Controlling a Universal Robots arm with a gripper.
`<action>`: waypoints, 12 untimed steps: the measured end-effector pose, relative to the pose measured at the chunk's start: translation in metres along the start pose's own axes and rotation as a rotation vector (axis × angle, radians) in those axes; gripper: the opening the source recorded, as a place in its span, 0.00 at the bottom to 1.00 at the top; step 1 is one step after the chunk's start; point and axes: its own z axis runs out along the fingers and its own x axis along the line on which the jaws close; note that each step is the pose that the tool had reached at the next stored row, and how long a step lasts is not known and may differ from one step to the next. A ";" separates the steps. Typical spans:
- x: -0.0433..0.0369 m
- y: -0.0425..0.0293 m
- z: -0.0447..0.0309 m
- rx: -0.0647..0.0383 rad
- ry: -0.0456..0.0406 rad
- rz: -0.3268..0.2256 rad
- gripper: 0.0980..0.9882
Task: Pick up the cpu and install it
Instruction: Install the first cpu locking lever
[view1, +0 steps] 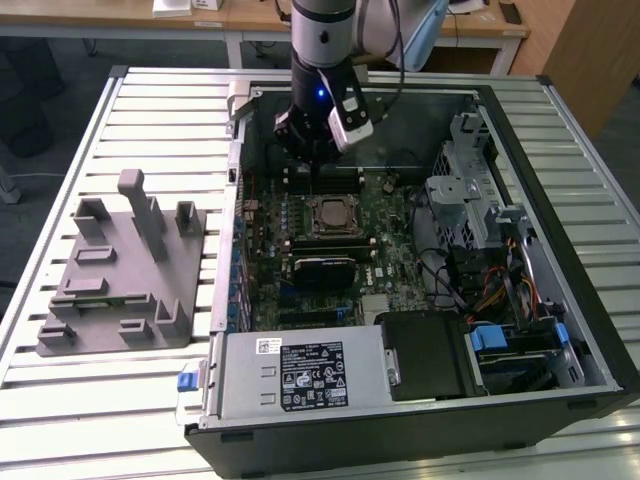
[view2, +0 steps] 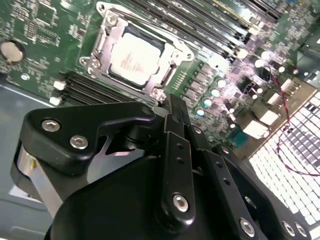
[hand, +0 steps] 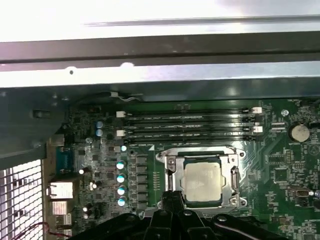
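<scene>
We find the cpu (view1: 330, 215) seated in its metal-framed socket (view1: 331, 199) on the motherboard (view1: 265, 240), near the centre of the exterior view. Both wrist views bring out its pale silver top plate (view2: 136, 59) (hand: 202, 182). The gripper (view1: 318, 172) hangs just beside the socket, upper middle of the exterior frame. In the second wrist view its fingers (view2: 172, 115) meet, closed on nothing. The exterior view adds the open computer case (view1: 560, 250) and, at mid-left, a grey holder tray (view1: 110, 290).

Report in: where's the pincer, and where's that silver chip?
Pincer over the motherboard, close beside the socket. Cpu seated in the socket, apart from pincer. Nothing lying on it.
</scene>
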 end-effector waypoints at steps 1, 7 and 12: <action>0.0017 0.0000 0.0000 0.000 -0.0004 -0.001 0.01; 0.0107 0.0016 0.0004 0.000 -0.0018 -0.003 0.01; 0.0156 0.0057 0.0008 0.000 -0.0017 -0.004 0.01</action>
